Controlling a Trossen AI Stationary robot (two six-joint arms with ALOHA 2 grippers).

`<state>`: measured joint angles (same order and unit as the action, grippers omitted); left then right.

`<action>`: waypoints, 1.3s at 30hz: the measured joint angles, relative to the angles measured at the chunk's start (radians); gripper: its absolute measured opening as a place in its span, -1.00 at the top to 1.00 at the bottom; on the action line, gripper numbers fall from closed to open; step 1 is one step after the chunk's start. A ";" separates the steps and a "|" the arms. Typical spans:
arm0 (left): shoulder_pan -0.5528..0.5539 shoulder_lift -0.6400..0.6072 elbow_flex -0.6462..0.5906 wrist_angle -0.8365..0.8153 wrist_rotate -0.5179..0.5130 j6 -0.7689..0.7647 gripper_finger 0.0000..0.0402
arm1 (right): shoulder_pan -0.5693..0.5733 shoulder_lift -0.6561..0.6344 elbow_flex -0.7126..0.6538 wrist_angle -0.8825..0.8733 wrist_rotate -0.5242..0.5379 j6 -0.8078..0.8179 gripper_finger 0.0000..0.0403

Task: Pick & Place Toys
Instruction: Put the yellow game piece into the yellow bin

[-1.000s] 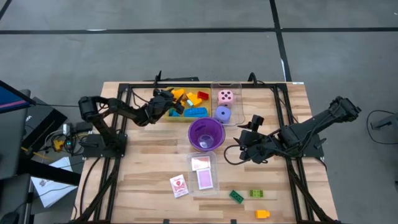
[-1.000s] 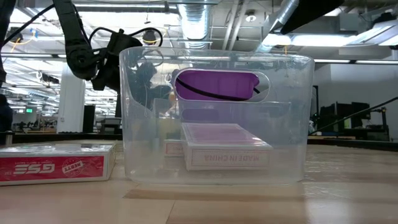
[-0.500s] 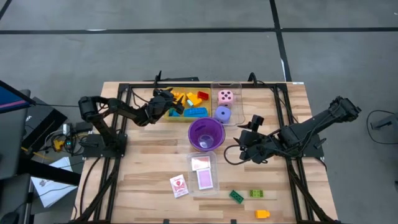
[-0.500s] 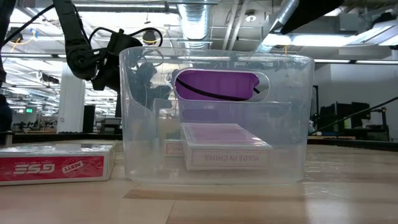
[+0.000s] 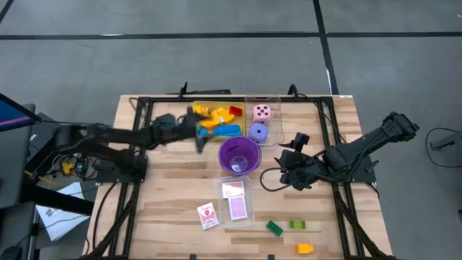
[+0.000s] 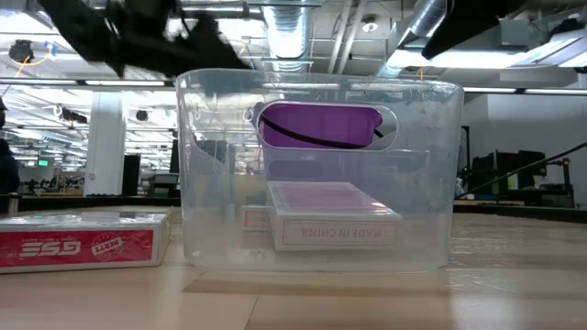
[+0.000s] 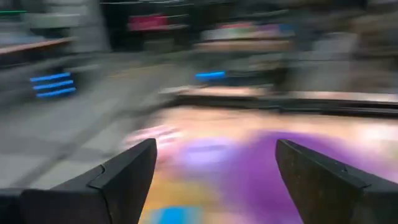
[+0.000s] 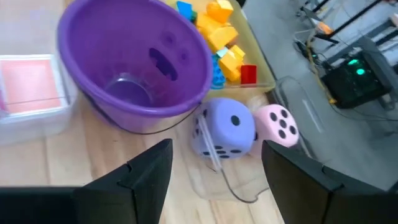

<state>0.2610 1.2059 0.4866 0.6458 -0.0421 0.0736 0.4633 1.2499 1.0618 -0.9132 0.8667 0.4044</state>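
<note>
Several coloured bricks (image 5: 219,119) lie in a yellow tray (image 5: 232,134) at the table's far side. Beside it, a pink die (image 5: 262,112) and a purple die (image 5: 258,132) sit in a clear tray. My left gripper (image 5: 198,136) hovers open and empty above the yellow tray's near left corner; it also shows in its own wrist view (image 7: 214,180). My right gripper (image 5: 286,167) stands open and empty to the right of the purple cup (image 5: 239,155), facing the cup (image 8: 137,62) and both dice (image 8: 245,124).
A clear tray (image 5: 236,201) holding cards sits near the table's middle front, with a white-red card box (image 5: 208,215) to its left. Two green bricks (image 5: 274,228) and an orange brick (image 5: 304,248) lie loose near the front edge. Dark frame rails run along the table's sides.
My left gripper has lifted quickly away from the bricks in the yellow tray, tipping up from a downward slant to level and swinging a little toward the near edge. The bricks stay in the tray. My right arm has kept still.
</note>
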 joint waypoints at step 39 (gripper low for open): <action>-0.737 -0.143 -0.148 0.402 -0.595 0.575 -0.48 | 0.001 0.000 0.000 0.021 0.017 0.006 -0.19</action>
<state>-0.4763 1.0630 0.3386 1.0482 -0.6370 0.6482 0.4641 1.2499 1.0618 -0.8927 0.8837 0.4107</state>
